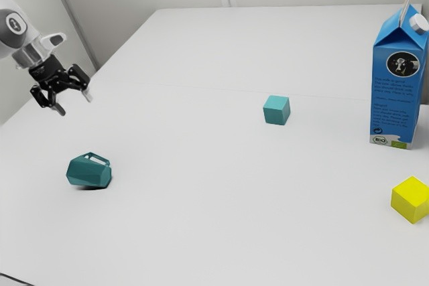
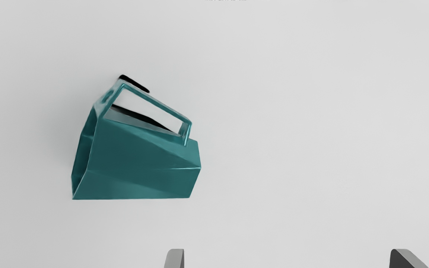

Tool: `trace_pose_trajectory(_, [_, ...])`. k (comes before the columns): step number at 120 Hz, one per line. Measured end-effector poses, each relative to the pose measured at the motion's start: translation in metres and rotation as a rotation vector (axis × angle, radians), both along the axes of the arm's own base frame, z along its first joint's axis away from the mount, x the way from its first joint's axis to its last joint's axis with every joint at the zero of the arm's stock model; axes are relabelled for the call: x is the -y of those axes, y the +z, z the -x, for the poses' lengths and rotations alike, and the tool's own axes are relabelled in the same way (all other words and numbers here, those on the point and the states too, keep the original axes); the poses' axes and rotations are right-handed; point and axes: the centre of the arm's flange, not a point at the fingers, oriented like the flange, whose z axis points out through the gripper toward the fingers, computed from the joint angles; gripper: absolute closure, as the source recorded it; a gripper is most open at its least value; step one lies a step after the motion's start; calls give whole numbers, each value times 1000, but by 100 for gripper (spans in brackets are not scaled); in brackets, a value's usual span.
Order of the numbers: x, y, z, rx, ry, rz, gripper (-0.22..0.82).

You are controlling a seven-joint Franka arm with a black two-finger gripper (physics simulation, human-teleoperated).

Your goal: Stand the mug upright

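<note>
1. Mug: the dark teal, angular mug with a long open handle (image 1: 88, 175) lies on its side on the smooth white table (image 1: 201, 219), towards the exterior view's left. The wrist view shows its mouth facing sideways, its base at the other end. Not upright.

2. Arm: from where I stand, the black two-finger gripper (image 1: 74, 103) hangs above the tabletop, well apart from the mug. Fingers released and spread wide, nothing between them.

3. Neighbours: a small light-teal cube (image 1: 276, 110) sits out past the mug; farther along, a tall blue milk carton with a white cap (image 1: 395, 78) and a bright yellow cube (image 1: 410, 200). (None of them crowds the mug, happily.)

4. Progress, my reading: the result asked for is absent. Left to do: get a hold on the mug, tip it mouth-up, rest it on its base, let go.

5. Caution, also my judgement: those slanted faces could slip or roll under a poorly centred pinch, and the handle might foul a finger.
</note>
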Motion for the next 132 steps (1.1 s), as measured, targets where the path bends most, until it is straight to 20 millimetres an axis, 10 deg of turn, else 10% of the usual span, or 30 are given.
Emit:
trace_pose_trajectory(51, [-134,-120,25,207,-7,300,0])
trace_pose_trajectory(94, [-154,-200,42,355,-140,477,0])
trace_pose_trajectory(132, [-148,-196,82,476,-238,536,0])
